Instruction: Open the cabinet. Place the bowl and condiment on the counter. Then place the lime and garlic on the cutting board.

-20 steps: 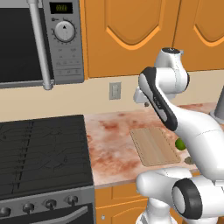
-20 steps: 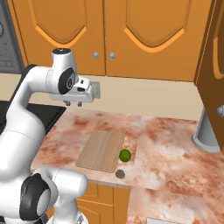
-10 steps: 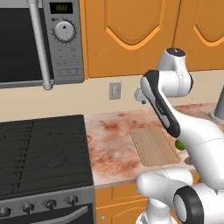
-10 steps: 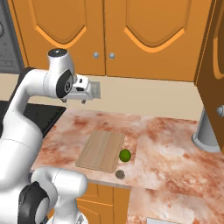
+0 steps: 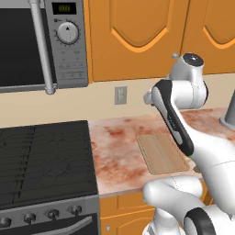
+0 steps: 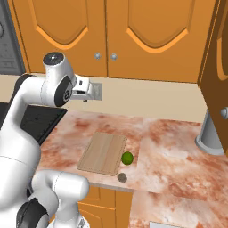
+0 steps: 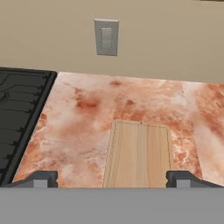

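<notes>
The light tan cutting board (image 6: 103,153) lies on the marbled counter (image 6: 173,147), and it also appears below the hand (image 7: 139,153). A green lime (image 6: 127,158) rests by the board's right edge; whether it touches the board I cannot tell. The small grey-brown garlic (image 6: 121,177) lies on the counter near the board's front right corner. My gripper (image 7: 111,181) hangs open and empty high above the board's near end, and shows from the side (image 6: 95,92). The cabinet door (image 6: 216,49) stands open at the right. Bowl and condiment are out of view.
The black stove top (image 5: 46,156) borders the counter on the left, with a microwave (image 5: 41,43) above it. A wall outlet (image 7: 106,37) sits on the backsplash. A grey rounded base (image 6: 209,136) stands at the counter's back right. Closed orange doors (image 6: 133,31) hang above.
The arm has shifted slightly and its upper link now covers the lime in the left base view. Lime, garlic and cutting board have not moved.
</notes>
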Robot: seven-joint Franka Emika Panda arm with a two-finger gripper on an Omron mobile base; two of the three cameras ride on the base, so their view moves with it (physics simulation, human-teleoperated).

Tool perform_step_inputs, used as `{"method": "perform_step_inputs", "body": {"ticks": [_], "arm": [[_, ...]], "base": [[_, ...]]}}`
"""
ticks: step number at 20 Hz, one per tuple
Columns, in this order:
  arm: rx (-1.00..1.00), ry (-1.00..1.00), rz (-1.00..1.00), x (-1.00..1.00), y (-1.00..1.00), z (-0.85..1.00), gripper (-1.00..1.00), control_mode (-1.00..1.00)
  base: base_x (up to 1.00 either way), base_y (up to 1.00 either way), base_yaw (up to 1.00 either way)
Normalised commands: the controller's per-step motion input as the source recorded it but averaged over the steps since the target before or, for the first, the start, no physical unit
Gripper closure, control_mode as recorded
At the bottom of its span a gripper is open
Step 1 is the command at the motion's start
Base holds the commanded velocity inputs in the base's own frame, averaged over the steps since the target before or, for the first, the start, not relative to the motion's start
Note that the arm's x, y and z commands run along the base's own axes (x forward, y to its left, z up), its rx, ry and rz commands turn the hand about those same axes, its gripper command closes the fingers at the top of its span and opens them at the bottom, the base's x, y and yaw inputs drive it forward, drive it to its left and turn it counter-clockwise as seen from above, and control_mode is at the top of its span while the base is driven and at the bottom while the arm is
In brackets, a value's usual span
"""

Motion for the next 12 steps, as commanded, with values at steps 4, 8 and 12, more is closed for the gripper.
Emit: {"method": "perform_step_inputs", "body": {"ticks": [4, 8, 12], "arm": [[0.01, -0.01, 0.00, 0.00, -0.19, 0.23, -1.00, -1.00], [0.00, 0.00, 0.00, 0.00, -0.16, 0.19, -1.00, -1.00], [0.00, 0.00, 0.00, 0.00, -0.14, 0.26, -1.00, -1.00]], "base": [[0.00, 0.00, 0.00], [0.00, 0.00, 0.00], [0.00, 0.00, 0.00]]}}
